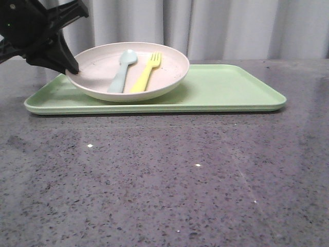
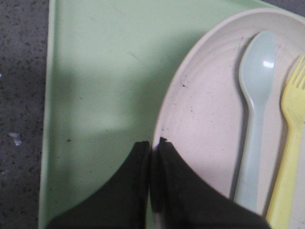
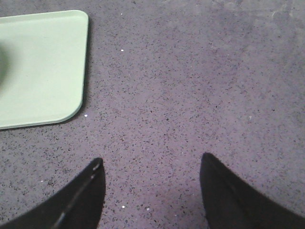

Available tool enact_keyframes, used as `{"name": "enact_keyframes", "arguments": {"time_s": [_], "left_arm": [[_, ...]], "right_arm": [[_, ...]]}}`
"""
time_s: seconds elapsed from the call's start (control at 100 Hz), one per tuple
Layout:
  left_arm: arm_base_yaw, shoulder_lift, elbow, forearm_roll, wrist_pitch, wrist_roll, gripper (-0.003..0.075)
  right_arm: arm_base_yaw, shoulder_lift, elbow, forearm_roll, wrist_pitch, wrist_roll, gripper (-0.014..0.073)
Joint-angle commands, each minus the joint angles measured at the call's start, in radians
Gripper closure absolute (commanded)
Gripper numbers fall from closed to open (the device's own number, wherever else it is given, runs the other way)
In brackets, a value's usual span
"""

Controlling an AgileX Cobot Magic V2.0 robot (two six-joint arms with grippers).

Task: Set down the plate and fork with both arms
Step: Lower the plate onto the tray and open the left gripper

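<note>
Speckled grey tabletop: fills the lower half of the front view, bare stone-like surface.

Tray: rectangular, light green, lies across the middle of the front view on the tabletop; its rounded corner shows at the upper left of the right wrist view.

Plate: round, cream-white with pinkish inside, held over the left part of the tray.

Fork: yellow, lies inside the plate, tines toward the far rim.

Spoon: pale blue-grey, lies inside the plate just left of the fork, nearly parallel to it.

Left end effector: black, at the upper left of the front view; fingers pinched on the plate's left rim, one finger inside the rim and one outside.

Right end effector: fingers spread wide apart, over bare tabletop, holding nothing, well apart from the tray corner.
</note>
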Motion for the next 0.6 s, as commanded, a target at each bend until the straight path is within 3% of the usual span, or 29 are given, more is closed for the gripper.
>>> {"name": "enact_keyframes", "arguments": {"time_s": [0.0, 0.22, 0.44, 0.59], "left_arm": [[-0.007, -0.038, -0.035, -0.046, -0.052, -0.012, 0.0741], [-0.005, -0.038, -0.035, -0.048, -0.047, -0.012, 0.0714], [-0.005, -0.038, -0.035, -0.048, -0.039, -0.012, 0.0471], [-0.005, -0.038, -0.035, -0.045, -0.039, -0.012, 0.0437]], "right_arm": [[-0.002, 0.011, -0.034, -0.009, -0.062, -0.011, 0.0144], [-0.002, 0.011, -0.034, -0.009, -0.062, -0.011, 0.0144], [-0.002, 0.011, -0.034, -0.009, -0.062, -0.011, 0.0144], [-0.002, 0.011, -0.034, -0.009, -0.062, -0.011, 0.0144]]}}
